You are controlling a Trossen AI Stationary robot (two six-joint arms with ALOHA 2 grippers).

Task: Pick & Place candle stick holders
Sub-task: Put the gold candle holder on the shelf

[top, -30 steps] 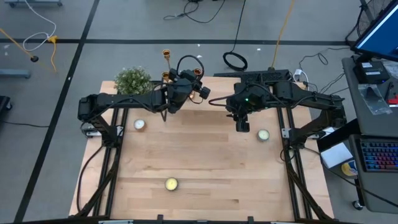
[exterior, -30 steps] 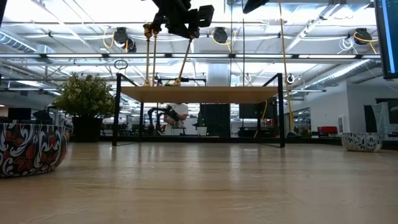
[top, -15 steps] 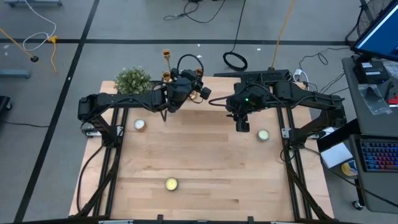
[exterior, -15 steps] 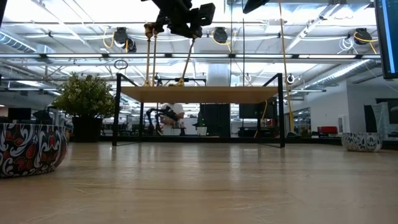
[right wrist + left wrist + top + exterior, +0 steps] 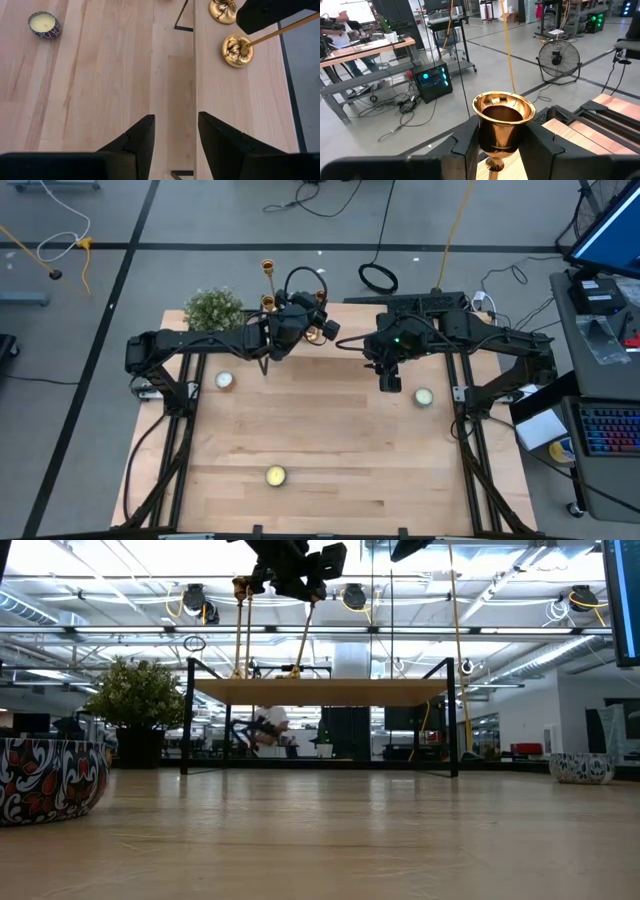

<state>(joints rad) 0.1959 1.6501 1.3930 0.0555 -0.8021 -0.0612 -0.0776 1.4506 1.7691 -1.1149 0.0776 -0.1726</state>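
The left gripper (image 5: 502, 142) clamped a shiny brass cup-topped candlestick (image 5: 503, 122) beside the bushy green plant (image 5: 213, 308); stiff, slippery, top-heavy, best held below the cup. The right gripper (image 5: 175, 132) waited agape.

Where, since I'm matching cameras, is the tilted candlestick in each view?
High: candlestick just above centre.
Low: its stem tilted, top centre-left.
Left wrist: its cup, centre.
Right wrist: its base, top right.
Shared landmark: left end effector gripping it.

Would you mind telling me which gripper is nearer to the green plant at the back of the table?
Left. The left gripper, shut on a candlestick, is just beside the plant. The right gripper hangs open over the table's middle, farther away.
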